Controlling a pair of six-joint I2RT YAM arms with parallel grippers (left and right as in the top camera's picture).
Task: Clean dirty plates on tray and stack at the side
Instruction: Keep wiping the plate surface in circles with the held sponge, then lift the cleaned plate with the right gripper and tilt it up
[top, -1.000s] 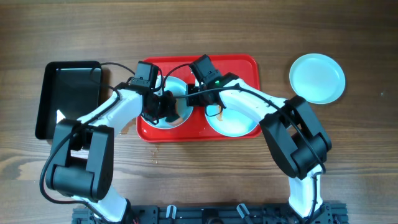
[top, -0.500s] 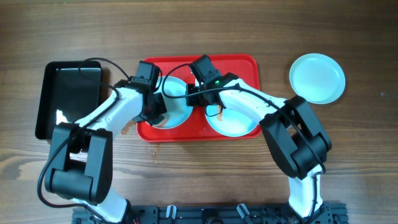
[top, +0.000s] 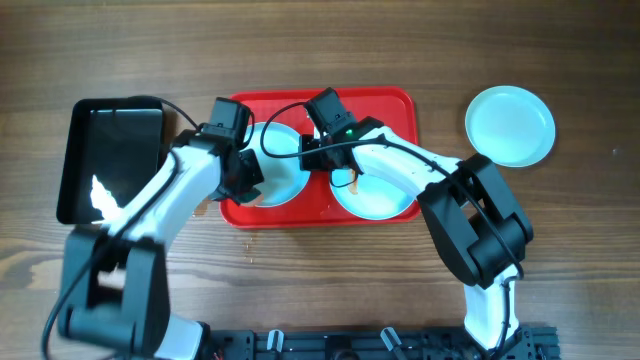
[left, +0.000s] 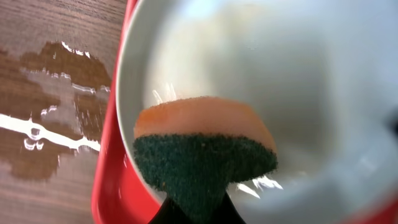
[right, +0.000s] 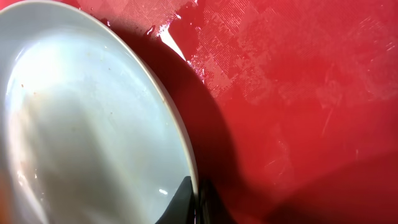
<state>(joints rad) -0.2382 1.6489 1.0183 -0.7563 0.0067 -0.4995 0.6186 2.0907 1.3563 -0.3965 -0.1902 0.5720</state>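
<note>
The red tray (top: 390, 105) holds two pale dirty plates. My right gripper (top: 303, 158) is shut on the right rim of the left plate (top: 285, 170); in the right wrist view the fingers (right: 185, 200) pinch that plate's edge (right: 93, 124) over the tray (right: 298, 93). My left gripper (top: 250, 180) is shut on an orange-and-green sponge (left: 205, 149), lifted just above the plate's front-left rim. The second plate (top: 375, 200) lies on the tray's right half, partly under the right arm. A third plate (top: 510, 125) sits on the table to the right of the tray.
A glossy black tray (top: 110, 155) stands left of the red tray. A wet puddle (left: 56, 93) spreads on the wooden table beside the red tray's left edge (left: 112, 186). The arms cross over the tray's left and right edges.
My left arm has swung leftward, lifting the sponge from the plate's middle to its left side. The right gripper and the gripped plate have stayed put.
</note>
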